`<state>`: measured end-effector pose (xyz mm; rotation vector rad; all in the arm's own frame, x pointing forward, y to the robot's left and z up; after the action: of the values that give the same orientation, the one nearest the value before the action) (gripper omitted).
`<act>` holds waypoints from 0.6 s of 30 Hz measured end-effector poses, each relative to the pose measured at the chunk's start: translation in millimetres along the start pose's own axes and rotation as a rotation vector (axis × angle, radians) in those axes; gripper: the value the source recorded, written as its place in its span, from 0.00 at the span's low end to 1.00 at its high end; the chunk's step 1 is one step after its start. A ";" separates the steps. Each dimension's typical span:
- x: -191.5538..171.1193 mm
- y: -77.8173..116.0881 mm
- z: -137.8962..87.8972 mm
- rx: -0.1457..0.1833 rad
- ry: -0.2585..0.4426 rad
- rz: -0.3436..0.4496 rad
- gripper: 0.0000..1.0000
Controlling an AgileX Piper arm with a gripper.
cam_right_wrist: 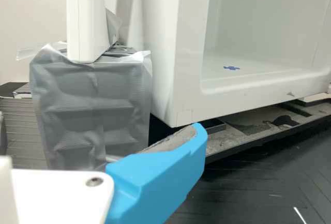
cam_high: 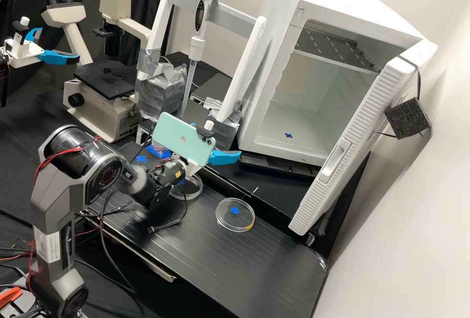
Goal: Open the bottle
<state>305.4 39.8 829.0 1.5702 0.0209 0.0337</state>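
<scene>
The gripper point(cam_high: 216, 139) hangs over the back edge of the bench's raised black board, in front of the white cabinet, its blue fingers apart. A mint-green phone mounted on the wrist covers part of it. In the wrist view the gripper point(cam_right_wrist: 160, 175) has one blue finger in sight, with a grey inner pad and nothing touching it. Left of the phone, a clear, pink-tinted item point(cam_high: 158, 147) with blue under it is partly covered; whether it is the bottle, I cannot tell. It stands apart from the fingers.
Clear round dishes lie on the board, one point(cam_high: 235, 214) to the right and one point(cam_high: 195, 191) beneath the wrist. Behind are an open white cabinet point(cam_high: 309, 9), a pipette point(cam_high: 197, 46) on a white frame, a tape-wrapped block point(cam_right_wrist: 90, 110) and a microscope point(cam_high: 100, 107).
</scene>
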 end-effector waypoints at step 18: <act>-58.8 5.6 -28.5 0.000 0.174 0.069 1.00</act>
<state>245.6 66.3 834.1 1.5635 0.1039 0.2242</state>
